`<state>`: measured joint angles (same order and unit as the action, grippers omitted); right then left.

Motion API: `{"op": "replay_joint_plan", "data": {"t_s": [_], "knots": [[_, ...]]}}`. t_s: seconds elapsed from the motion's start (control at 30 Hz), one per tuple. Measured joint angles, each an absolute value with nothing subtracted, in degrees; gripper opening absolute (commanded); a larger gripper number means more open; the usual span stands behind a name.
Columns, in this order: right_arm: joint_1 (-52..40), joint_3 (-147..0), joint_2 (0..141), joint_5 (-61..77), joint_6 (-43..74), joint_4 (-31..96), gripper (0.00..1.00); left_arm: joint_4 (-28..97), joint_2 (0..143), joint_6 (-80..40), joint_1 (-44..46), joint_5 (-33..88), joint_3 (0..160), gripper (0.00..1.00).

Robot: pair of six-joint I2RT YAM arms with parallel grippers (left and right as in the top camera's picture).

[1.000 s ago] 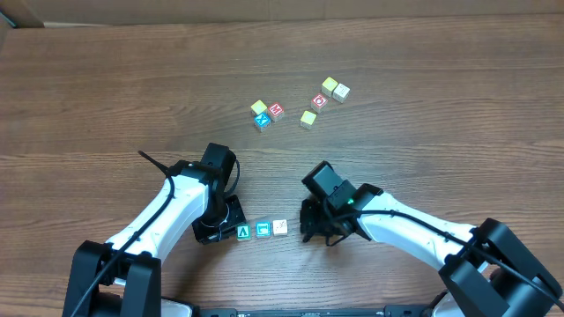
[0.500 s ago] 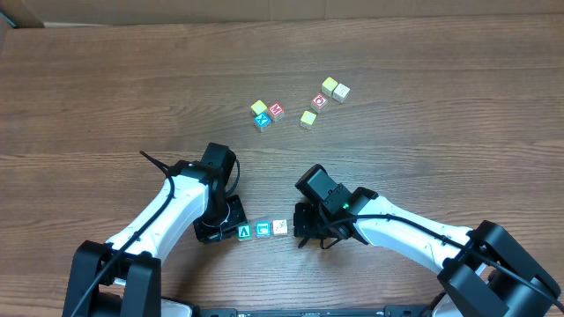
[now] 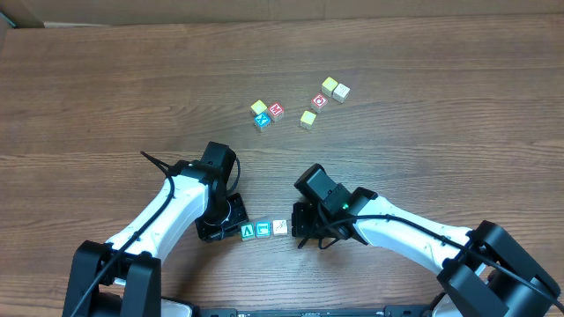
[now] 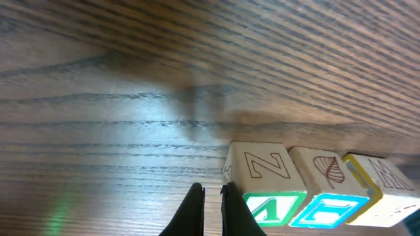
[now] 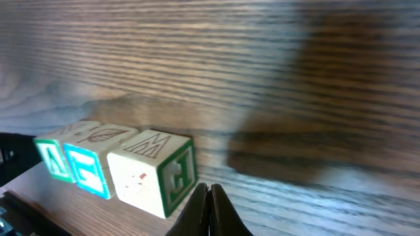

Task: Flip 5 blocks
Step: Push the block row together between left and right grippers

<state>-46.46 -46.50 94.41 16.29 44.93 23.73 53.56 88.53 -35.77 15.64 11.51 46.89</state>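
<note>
Green, teal and cream blocks [image 3: 263, 230] in a row; left gripper [image 3: 232, 229] at nine o'clock, right gripper [image 3: 297, 232] at three, both closed, empty

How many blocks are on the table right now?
10. Three blocks in a row at the bottom of the overhead view; three clustered farther back; four to their right. Others may be hidden.
</note>
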Motion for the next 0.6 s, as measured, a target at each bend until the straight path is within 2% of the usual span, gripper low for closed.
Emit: {"op": "replay_joint_plan", "data": {"t_s": [0.6], "knots": [[-47.6, -46.7, 98.8, 17.2, 45.9, 19.3, 0.04, 52.6, 88.5, -35.8, 15.6, 12.8, 46.9, 0.04]]}}
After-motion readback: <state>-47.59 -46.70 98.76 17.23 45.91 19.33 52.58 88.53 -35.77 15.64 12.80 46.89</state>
